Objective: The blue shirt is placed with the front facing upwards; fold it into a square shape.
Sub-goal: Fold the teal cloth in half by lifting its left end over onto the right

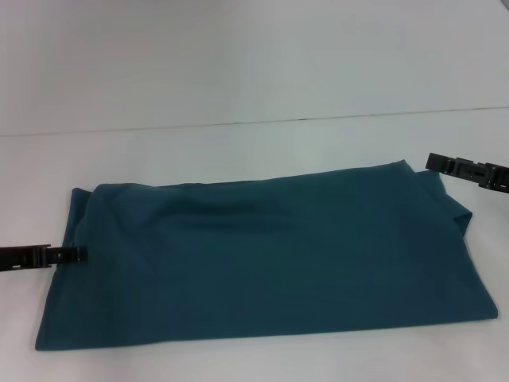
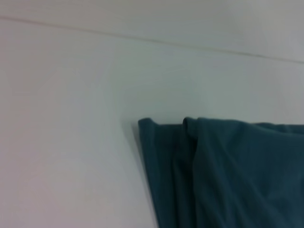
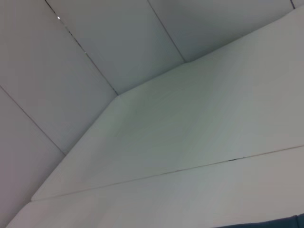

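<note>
Across the middle and lower part of the head view lies the blue shirt [image 1: 270,263], folded into a long band on the white table [image 1: 238,151], plain side up, no print showing. At the left edge of the frame, left gripper [image 1: 75,255] low and touching the shirt's left end, pincer open, though whether pinching cloth cannot be told. At the right edge, upper half, right gripper [image 1: 433,163] just beside the shirt's far right corner, not touching it, pincer open or closed cannot be told.
</note>
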Robot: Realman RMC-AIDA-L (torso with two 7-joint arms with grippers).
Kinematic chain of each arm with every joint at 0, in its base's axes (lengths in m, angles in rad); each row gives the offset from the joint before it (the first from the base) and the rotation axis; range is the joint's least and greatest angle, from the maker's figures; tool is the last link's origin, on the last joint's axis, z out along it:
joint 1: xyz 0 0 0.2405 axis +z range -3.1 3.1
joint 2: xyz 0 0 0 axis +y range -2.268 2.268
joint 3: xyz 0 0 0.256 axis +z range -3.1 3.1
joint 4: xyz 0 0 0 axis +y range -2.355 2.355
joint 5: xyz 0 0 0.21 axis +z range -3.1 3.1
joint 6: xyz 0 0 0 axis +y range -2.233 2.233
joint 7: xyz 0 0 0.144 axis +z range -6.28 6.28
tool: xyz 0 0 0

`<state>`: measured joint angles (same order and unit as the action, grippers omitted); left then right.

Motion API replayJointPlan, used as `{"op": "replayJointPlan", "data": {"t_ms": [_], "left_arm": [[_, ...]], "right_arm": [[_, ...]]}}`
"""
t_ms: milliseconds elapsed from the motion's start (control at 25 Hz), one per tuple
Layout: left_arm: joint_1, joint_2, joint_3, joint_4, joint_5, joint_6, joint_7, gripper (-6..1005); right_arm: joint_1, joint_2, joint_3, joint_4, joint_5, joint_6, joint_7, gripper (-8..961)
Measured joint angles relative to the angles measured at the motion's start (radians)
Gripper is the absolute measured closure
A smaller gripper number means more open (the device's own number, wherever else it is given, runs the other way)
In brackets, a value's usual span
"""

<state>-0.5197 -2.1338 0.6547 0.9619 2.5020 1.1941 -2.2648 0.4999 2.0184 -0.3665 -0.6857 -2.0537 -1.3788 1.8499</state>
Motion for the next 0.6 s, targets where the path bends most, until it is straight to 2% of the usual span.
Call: {"op": "replayJointPlan", "data": {"t_ms": [600], "left_arm": [[-0.052, 0.007, 0.031, -0.009, 0.119, 0.024, -0.087, 118]], "right_arm": [[-0.013, -0.006, 0.001, -0.004, 0.010, -0.024, 0.004, 8]]}}
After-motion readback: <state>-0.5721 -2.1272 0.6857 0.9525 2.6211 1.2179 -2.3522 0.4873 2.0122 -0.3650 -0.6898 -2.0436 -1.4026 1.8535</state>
